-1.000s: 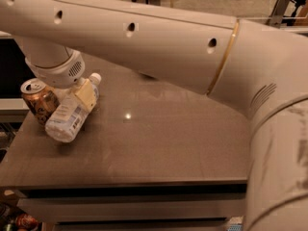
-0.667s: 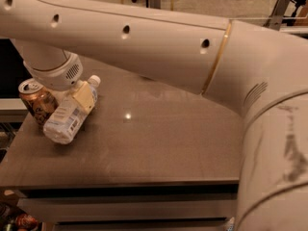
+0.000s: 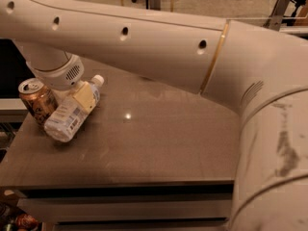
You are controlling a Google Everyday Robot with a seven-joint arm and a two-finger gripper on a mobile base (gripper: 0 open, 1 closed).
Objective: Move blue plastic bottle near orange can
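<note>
Overhead, a thick, smooth cream robot arm (image 3: 144,42) crosses the view and ends in the gripper (image 3: 79,100), just right of the orange can (image 3: 37,100). The gripper is opening around the blue plastic bottle (image 3: 72,112). One pale yellow finger (image 3: 84,95) lies flat across the bottle's upper body; the other finger is hidden behind it.

The bottle is tilted. Its long axis slants from its white cap, up and to the right of the can, down to its rounded base just in front of the can. Bottle and can look close enough to touch, though contact cannot be confirmed. The base seems at or just above the table (image 3: 168,143).

The bottle is clear, ribbed, thin plastic with a pale label. The can is upright, rigid orange-gold metal with a silver top. The table is matte grey-brown with a faint sheen.
</note>
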